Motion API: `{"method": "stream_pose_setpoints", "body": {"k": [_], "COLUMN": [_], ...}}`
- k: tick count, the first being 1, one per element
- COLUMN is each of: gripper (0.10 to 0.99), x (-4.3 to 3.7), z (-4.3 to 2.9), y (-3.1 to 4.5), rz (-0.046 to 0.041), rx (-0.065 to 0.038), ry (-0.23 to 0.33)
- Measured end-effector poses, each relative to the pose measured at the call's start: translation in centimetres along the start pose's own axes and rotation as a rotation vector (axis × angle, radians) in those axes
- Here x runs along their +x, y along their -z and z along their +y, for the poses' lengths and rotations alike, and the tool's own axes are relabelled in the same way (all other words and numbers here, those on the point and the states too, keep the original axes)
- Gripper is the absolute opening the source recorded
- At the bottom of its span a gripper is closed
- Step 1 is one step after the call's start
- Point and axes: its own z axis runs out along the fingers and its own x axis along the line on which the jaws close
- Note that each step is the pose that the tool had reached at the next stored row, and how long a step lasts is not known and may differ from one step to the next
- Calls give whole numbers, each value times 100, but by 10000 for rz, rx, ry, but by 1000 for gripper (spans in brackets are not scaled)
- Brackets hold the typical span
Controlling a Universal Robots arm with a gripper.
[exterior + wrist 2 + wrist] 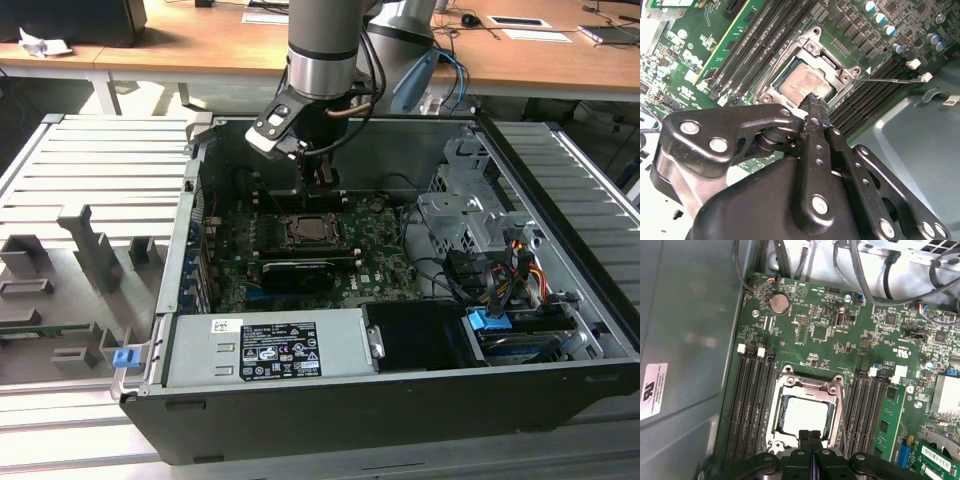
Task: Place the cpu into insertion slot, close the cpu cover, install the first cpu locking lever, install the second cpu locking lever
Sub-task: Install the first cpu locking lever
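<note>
Open computer case [380,425] in the exterior view, arm coming down into it from above, gripper [322,185] just over the far edge of the insertion slot [305,232] on the green circuit board [385,265]. The cpu [805,412] is already seated in the slot, pale silver-grey face up, flat, seen in both wrist views [805,82]. The cpu cover [807,389] lies down over the slot as a silver frame, and the chip shows through its cut-out; same in the second wrist view [840,70]. Gripper fingers are clenched together with nothing between them: tips meet in a thin line in the first wrist view [810,434] and hang over the slot's edge, right beside the cpu; in the second wrist view the black tips [815,102] overlap the cover's rim, contact cannot be told. A thin silver rod [890,79] sticks out from one corner of the slot across the long black memory slots [875,95]; cannot tell whether it is latched. Memory slots run on both sides of the insertion slot [751,400]. Round coin battery [778,303] sits on the board well apart from the slot. Grey power supply box [265,350] lies on the near side of the slot in the exterior view, with a black card [297,272] between the two.
</note>
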Motion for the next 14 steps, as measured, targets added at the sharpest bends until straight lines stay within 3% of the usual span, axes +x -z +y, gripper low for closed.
{"method": "stream_pose_setpoints", "body": {"k": [14], "gripper": [106], "x": [0], "z": [0], "y": [0], "rz": [-2], "rx": [-6], "ry": [1018]}}
